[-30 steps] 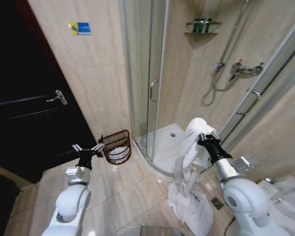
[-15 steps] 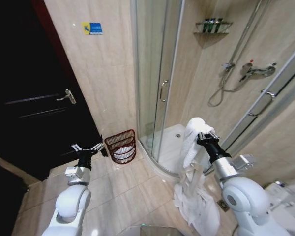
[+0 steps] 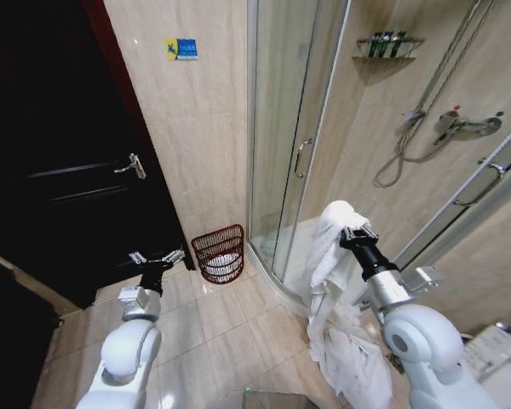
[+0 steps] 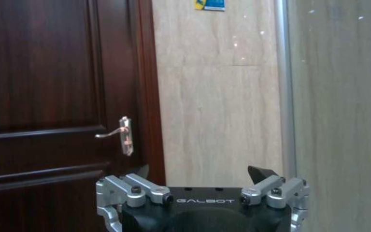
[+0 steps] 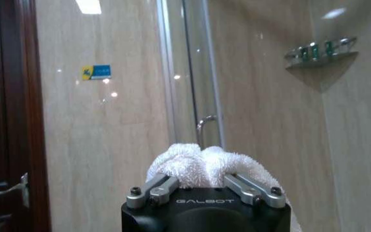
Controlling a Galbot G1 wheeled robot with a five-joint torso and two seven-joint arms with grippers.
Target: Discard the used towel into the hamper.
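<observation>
While your right gripper (image 3: 355, 233) is clamped on the white towel (image 3: 328, 256), whose tail drapes to the floor, carry it high. Bring it over the hamper (image 3: 220, 253), standing by the shower door (image 3: 294, 128), before releasing. Your left gripper (image 3: 157, 258) hangs spread, holding nothing.

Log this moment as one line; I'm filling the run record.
right hand: shut on white terry towel, held up | left hand: open, empty | reddish-brown wicker hamper: floor, by shower door

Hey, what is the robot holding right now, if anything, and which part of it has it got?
The right claw is shut on the white towel, pinching a bunched fold at its top; the rest hangs down. The left claw is open, holding nothing.
</observation>
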